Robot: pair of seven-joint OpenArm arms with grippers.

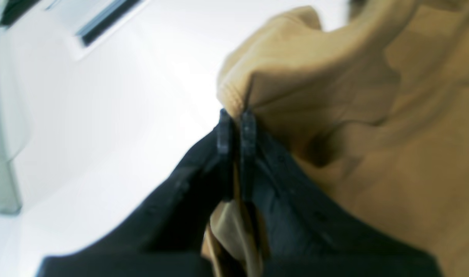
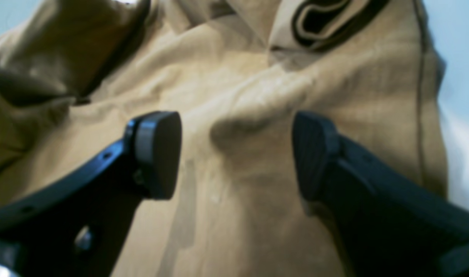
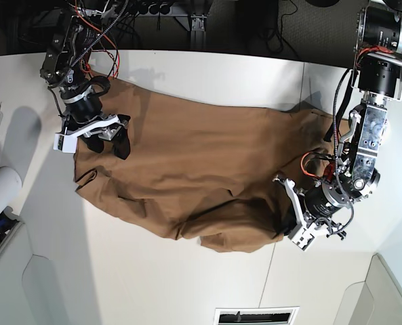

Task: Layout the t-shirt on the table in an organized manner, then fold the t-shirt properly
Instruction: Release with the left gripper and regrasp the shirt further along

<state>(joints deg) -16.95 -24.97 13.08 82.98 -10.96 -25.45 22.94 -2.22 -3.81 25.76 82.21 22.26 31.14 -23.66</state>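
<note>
The t-shirt is plain caramel brown with no print, paler tan in the wrist views. The table is smooth white. Both grippers' fingers are black.

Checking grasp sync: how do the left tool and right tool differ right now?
1. The left tool is shut, pinching a fold of the t-shirt; the right tool is wide open, gripping nothing.
2. In the base view the left tool is at the shirt's near edge on that view's right; the right tool hangs over the far left part.
Shared: both dark-fingered, both at the shirt on the white table.
</note>
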